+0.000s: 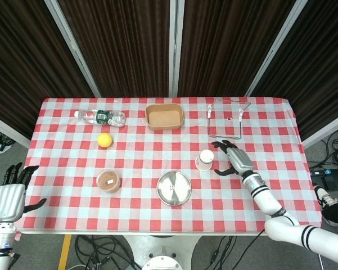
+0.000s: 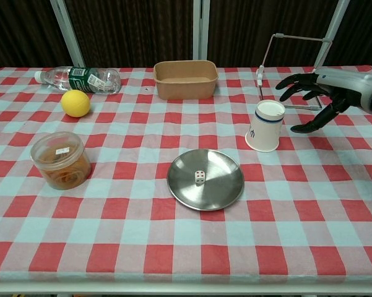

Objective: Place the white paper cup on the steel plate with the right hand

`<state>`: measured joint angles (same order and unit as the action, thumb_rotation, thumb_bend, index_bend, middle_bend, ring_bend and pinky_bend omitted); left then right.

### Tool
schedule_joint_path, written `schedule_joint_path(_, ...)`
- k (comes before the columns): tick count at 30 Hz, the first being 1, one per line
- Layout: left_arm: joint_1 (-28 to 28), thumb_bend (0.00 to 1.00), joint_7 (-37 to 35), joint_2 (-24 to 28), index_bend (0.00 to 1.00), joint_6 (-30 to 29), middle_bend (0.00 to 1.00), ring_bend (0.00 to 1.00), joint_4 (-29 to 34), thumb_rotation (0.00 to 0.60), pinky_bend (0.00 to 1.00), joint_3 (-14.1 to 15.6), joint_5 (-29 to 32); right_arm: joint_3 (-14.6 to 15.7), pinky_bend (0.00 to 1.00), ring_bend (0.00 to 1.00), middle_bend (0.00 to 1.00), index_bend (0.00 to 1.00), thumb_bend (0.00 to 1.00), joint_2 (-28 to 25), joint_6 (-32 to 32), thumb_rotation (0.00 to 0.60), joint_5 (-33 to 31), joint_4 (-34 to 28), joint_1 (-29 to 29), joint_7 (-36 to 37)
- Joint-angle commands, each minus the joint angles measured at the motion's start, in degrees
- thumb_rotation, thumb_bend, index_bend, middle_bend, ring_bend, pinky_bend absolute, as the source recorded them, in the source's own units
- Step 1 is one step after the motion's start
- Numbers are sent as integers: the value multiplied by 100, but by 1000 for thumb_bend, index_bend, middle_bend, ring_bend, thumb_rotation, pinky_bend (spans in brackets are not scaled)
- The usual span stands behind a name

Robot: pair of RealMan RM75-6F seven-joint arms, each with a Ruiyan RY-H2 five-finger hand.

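The white paper cup stands upside down on the checked cloth, right of centre. The round steel plate lies nearer the front edge, left of the cup, with a small die on it. My right hand hovers just right of the cup with its fingers spread, holding nothing and a little apart from the cup. My left hand hangs beyond the table's left front corner, empty with fingers extended.
A brown paper tray sits at the back centre, and a plastic bottle lies at back left. A yellow ball and a lidded tub are on the left. A wire stand rises behind the right hand.
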<state>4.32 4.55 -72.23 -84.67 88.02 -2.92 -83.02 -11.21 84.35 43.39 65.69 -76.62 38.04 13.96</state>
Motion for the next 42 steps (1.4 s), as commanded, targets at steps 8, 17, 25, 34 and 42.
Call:
schedule_joint_path(8,-2,74,-33,51,162,27,159,21,60,600,20,12,15,-206,95,0,188,141,120,602,-431,600,145,781,276,839)
schedule_joint_path(17,-16,74,-108,66,163,58,159,21,54,600,21,33,38,-333,95,39,262,476,249,895,-455,600,137,1234,325,1178)
schedule_joint_path(25,-7,73,-111,80,162,84,159,21,55,600,20,29,54,-161,94,51,311,593,280,505,275,600,1313,223,121,2027)
schedule_joint_path(34,-12,74,-115,78,162,94,159,21,60,600,20,35,74,360,80,51,313,593,280,705,469,600,2409,62,463,2520)
schedule_joint_path(42,-32,73,-181,53,163,108,159,21,11,600,20,52,93,506,75,51,312,593,281,1204,370,600,2396,502,695,2124)
